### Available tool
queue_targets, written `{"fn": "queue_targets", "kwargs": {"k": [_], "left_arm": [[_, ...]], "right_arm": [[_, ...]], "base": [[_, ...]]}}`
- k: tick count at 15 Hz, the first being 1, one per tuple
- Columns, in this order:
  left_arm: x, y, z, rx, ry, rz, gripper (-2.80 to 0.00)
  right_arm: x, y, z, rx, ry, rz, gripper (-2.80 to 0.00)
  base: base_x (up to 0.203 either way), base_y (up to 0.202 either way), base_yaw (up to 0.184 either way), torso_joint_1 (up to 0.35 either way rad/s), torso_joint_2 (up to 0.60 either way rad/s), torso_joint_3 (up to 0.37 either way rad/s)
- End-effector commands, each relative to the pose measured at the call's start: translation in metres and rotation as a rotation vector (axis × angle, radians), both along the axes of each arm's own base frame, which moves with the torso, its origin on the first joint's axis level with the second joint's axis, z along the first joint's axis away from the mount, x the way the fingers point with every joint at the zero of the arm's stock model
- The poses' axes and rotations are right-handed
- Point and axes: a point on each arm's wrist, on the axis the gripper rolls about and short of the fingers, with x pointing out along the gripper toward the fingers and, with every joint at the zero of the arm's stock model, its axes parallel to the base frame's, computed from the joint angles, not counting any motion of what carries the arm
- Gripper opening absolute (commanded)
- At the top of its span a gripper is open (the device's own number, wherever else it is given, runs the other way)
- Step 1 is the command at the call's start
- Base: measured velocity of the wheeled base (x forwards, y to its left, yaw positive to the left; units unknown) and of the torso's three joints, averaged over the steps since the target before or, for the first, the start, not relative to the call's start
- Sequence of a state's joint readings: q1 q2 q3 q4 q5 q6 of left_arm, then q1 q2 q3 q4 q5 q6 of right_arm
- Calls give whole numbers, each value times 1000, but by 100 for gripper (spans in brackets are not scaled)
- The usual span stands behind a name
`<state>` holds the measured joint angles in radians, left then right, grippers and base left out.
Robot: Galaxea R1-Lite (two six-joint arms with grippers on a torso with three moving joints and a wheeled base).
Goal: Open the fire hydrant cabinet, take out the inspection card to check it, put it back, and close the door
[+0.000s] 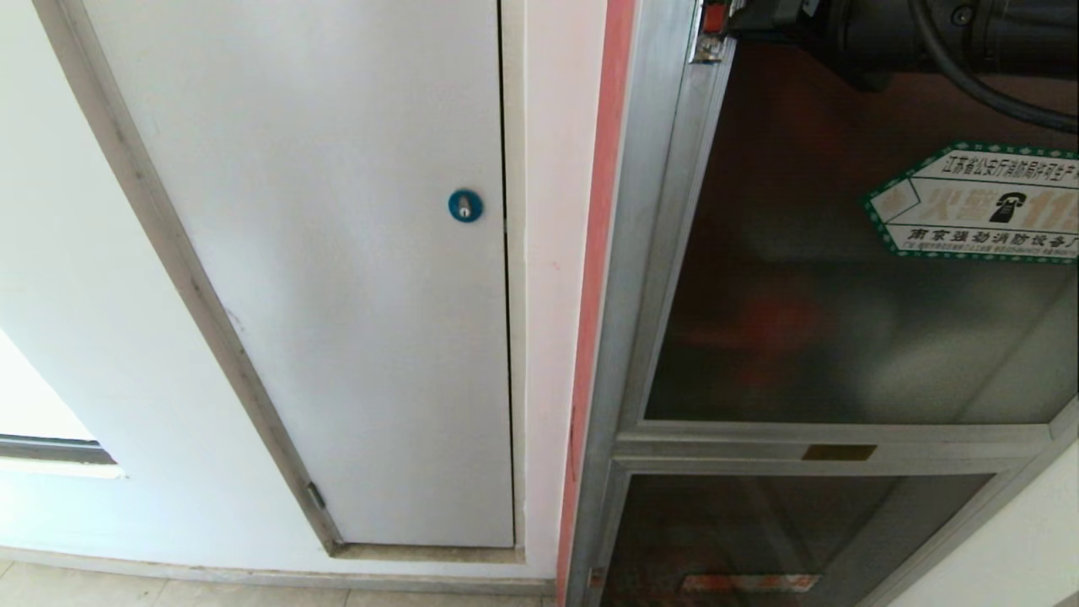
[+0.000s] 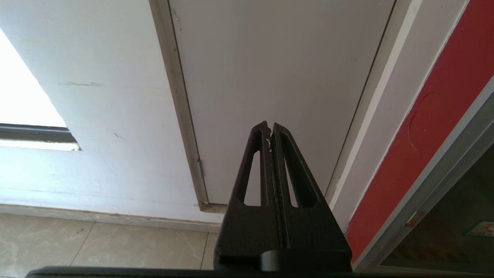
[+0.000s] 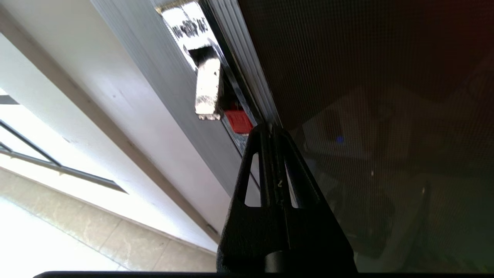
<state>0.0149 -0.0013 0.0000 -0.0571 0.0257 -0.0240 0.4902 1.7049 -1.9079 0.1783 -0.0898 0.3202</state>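
The fire hydrant cabinet (image 1: pixel 628 253) stands at the right of the head view, silver-framed with a red edge. Its door (image 1: pixel 801 295), dark tinted glass with a green-edged hexagonal sticker (image 1: pixel 978 202), lies flat in the frame. My right arm (image 1: pixel 885 34) reaches in at the top right. My right gripper (image 3: pixel 270 129) is shut with nothing in it. Its tips rest at the door's silver edge (image 3: pixel 247 58), just below a red latch piece (image 3: pixel 237 120) and a shiny metal handle (image 3: pixel 208 92). My left gripper (image 2: pixel 269 126) is shut and empty, low down before the white panel. The inspection card is hidden.
A white panel (image 1: pixel 337 253) with a blue round lock (image 1: pixel 465 206) fills the wall left of the cabinet. Below the door are a small brass plate (image 1: pixel 838 453) and a lower glass panel (image 1: pixel 759 523). Beige floor tiles (image 2: pixel 77 247) run along the wall's foot.
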Motion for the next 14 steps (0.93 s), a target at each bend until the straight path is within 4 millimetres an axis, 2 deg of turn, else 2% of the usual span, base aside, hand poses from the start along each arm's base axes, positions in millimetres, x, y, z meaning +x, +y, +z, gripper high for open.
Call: {"fn": "queue_targets", "kwargs": {"k": [1,6,14], "left_arm": [[2,0,-6,-1,22,-1,-280],[2,0,-6,-1,22,1,-280],[2,0,-5,-1,20,1,-280]], "right_arm": [[-7,1,0,-1,6,16,-280],[-37,-15,4,50,17,27,-280],[-53,-16,10,64,8,54,-280]], "base": [[0,0,0,0,0,0],[0,0,0,0,0,0],[0,0,0,0,0,0]]}}
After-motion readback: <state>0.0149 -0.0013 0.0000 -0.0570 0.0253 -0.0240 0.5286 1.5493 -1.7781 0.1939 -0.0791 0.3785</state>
